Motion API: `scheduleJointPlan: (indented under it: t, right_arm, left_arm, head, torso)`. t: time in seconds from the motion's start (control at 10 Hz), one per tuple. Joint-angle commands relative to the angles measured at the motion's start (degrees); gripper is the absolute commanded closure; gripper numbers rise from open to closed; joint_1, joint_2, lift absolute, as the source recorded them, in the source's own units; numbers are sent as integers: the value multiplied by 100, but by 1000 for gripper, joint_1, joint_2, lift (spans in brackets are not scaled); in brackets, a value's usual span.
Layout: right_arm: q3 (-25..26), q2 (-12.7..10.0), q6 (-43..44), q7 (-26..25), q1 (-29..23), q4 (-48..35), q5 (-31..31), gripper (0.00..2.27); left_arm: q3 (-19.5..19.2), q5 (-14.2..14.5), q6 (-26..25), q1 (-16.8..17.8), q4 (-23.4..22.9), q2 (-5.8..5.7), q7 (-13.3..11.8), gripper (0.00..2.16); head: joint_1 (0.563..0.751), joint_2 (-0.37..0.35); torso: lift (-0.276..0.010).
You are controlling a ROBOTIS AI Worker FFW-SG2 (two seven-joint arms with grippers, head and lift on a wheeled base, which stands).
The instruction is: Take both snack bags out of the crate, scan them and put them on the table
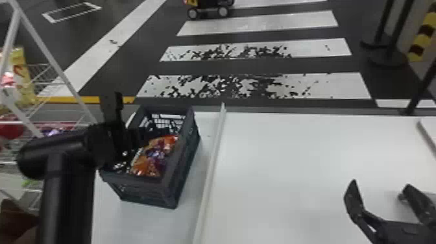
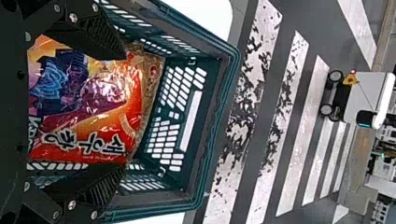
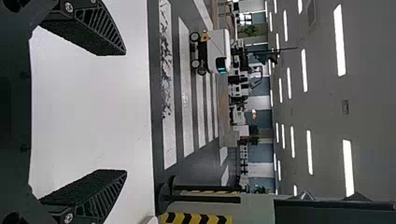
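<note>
Snack bag (image 2: 93,102), likely light, slippery and crushable, lies in the crate (image 1: 186,162) at left, my left tool (image 2: 124,111) spread over it; I'd pinch its middle gently. My right tool (image 1: 379,184), also parted, hangs right.

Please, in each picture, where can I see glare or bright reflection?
Left wrist view: white glints on a snack bag; head view: a soft, pale sheen on the table; right wrist view: ceiling lights shining as bright strips.
</note>
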State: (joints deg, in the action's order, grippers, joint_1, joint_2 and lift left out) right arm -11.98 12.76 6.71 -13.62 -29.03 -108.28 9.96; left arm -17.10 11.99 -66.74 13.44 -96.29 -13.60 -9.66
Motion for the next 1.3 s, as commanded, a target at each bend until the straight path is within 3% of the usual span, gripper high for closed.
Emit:
scheduleJointPlan:
  t: [0.0, 0.2, 0.6, 1.2]
  right_arm:
    - [2, 25, -105, 0, 3, 0, 24, 90]
    - [-7, 42, -140, 0, 12, 0, 24, 90]
    - [-15, 60, -263, 0, 29, 0, 41, 90]
    - [-15, 51, -386, 0, 73, 9, 59, 93]
  left_arm:
    - [23, -39, -37, 89, 199, -90, -36, 205]
    - [93, -101, -37, 150, 462, -151, -238, 205]
    - [242, -584, -90, 265, 770, -160, -572, 205]
    - [339, -1190, -512, 528, 1139, -213, -1469, 205]
  head:
    - [695, 225]
    - [695, 229]
    - [695, 229]
    - [695, 224]
  torso:
    - [-91]
    - [-91]
    - [-91]
    - [-91]
